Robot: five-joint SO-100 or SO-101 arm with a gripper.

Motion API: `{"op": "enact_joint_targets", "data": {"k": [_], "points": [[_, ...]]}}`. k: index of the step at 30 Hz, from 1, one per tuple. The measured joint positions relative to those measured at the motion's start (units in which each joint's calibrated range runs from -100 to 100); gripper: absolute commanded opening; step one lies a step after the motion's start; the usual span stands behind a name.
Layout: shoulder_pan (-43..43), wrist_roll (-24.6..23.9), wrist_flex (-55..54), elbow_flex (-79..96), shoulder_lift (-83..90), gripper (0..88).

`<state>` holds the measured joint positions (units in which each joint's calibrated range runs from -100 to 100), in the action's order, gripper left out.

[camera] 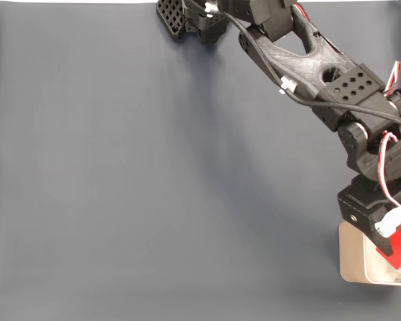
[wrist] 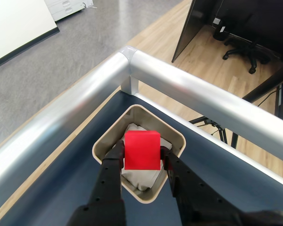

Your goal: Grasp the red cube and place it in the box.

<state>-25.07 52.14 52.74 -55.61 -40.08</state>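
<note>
My gripper [wrist: 142, 154] clamps the cube [wrist: 142, 150] by two opposite flat faces, directly above the box [wrist: 176, 136] (white lining visible inside). It seems light and rigid, its matte sides unlikely to slip; it is plain bright red and far smaller than the box.

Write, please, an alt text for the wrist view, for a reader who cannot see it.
The gripper holds the red cube between its two black fingers, directly above the open beige box with white lining. The box sits on a dark blue surface in the corner of a silver metal rail.
</note>
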Motion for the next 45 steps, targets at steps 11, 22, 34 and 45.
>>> {"op": "enact_joint_targets", "data": {"k": [11,22,34,45], "points": [[0.0,-0.93,0.0,-0.9,0.0,43.7],[0.0,-0.93,0.0,-1.18,-0.35,43.8],[-0.07,-0.93,-0.4,-1.18,-0.35,43.6],[-0.07,-0.93,-0.88,-1.18,-0.35,37.2]]}}
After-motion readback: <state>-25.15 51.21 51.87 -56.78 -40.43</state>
